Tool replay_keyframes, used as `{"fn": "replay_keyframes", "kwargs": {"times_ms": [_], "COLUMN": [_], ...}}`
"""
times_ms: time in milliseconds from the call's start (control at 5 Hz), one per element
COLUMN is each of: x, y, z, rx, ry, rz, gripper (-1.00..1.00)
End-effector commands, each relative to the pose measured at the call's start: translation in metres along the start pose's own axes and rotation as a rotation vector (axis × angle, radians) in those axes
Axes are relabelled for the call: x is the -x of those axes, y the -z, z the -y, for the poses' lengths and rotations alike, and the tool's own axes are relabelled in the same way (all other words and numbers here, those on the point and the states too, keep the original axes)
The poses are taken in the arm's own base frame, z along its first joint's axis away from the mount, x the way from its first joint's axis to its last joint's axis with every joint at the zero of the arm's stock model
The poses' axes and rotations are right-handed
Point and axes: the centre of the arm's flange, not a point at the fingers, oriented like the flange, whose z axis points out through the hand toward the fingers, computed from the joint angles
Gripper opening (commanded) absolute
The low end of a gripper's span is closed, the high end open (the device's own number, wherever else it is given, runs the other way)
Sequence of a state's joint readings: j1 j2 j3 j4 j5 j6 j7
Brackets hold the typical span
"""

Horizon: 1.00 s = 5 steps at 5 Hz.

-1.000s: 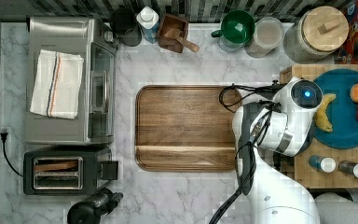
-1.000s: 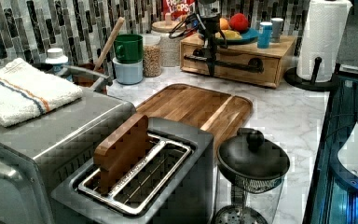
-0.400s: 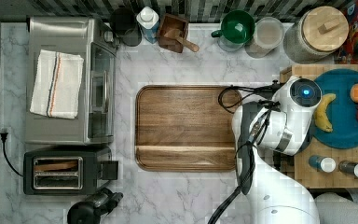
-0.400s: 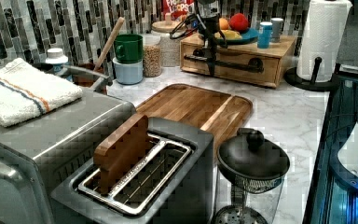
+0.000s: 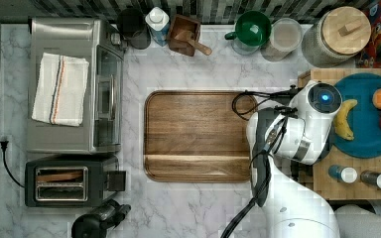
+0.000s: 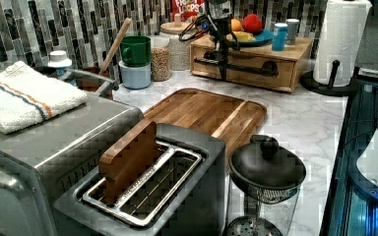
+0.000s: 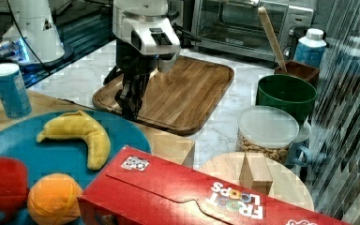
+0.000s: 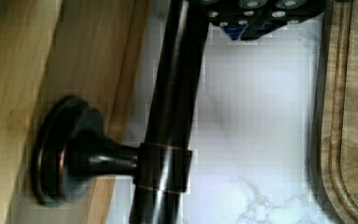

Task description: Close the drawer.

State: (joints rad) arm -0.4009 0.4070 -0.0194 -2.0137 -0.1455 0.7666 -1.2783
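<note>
Drawer (image 6: 246,73) handle (image 8: 170,116) has gripper (image 6: 221,61) right against it.

The top view is evenly and brightly lit from above, so the white marble counter (image 5: 198,69) reads pale and almost shadowless, and the robot arm (image 5: 297,134) shows blown-out white patches with blocky compression along its edges. The left view is dimmer and warmer; soft glare lies on the toaster oven (image 6: 54,142), and the black kettle lid (image 6: 267,167) carries a small highlight. In the right view the near cereal box (image 7: 192,197) and banana (image 7: 82,136) look soft, while the tiled wall (image 7: 351,93) smears into streaks. The wrist view is blurred throughout: the black bar handle (image 8: 172,116) shows a long pale reflection and fuzzy outlines.
</note>
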Motion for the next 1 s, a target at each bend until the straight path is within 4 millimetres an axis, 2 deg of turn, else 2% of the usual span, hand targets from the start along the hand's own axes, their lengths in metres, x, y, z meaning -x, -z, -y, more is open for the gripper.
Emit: {"fn": "replay_keyframes", "kwargs": {"times_ms": [200,1000], "x": [0.0546,0.0546], "y": [0.077,0.077], "z": [-0.1497,-0.1497], "rx": [0.195,0.195], "ry": [-0.148,-0.148], "rz": [-0.132,-0.132], "gripper": [-1.0,-1.0]}}
